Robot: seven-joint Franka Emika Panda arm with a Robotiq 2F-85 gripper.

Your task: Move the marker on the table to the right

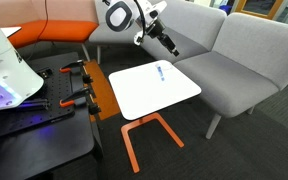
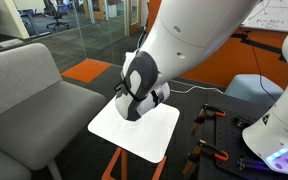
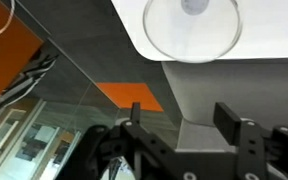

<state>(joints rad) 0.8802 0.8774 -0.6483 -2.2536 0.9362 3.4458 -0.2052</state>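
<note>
One grey sofa (image 1: pixel 234 50) filled the upper right of an exterior view, with the white table (image 1: pixel 144 98) standing before it at centre. Your gripper (image 1: pixel 169 43) hung at upper centre, its jaws spread wide and empty in the wrist view. The light blue marker (image 1: pixel 161 72) lay on the tabletop's upper part, just below the gripper.

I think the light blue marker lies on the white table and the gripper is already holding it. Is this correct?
Not quite. The marker does lie on the white table, but the gripper is not holding it: an exterior view shows it up in the air, apart from the marker.
</note>
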